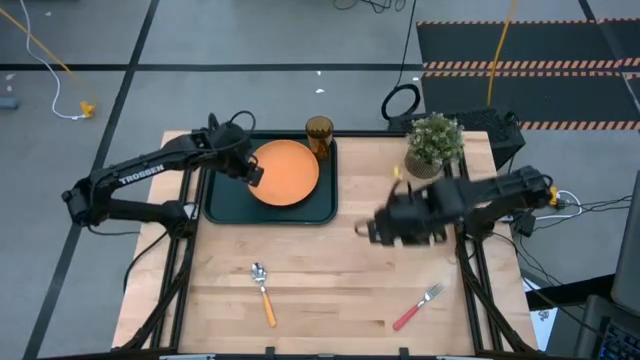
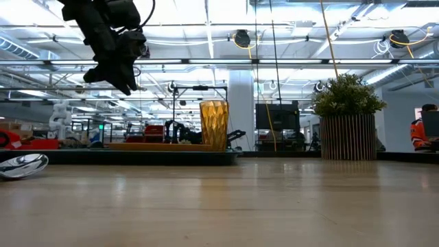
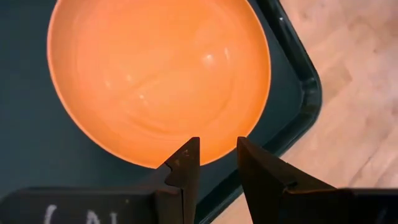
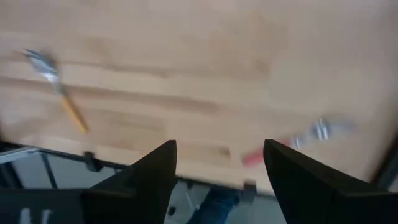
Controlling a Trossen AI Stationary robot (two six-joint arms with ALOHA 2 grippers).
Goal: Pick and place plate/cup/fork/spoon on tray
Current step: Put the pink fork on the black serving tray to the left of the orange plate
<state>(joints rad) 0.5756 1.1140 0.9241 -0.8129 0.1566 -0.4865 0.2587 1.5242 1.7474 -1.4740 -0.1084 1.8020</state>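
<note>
The orange plate lies flat in the dark tray at the table's far left. The amber cup stands in the tray's far right corner. My left gripper hangs mostly shut above the plate's left edge, touching nothing; the plate shows in its wrist view. My right gripper is open and empty above mid-table. The spoon and the fork lie flat on the table near its front edge; both also show in the right wrist view, the spoon and the fork.
A potted green plant stands at the table's far right, behind my right arm. Bare wood lies between the tray and the cutlery. In the low view the cup and plant stand upright; the spoon's bowl shows at left.
</note>
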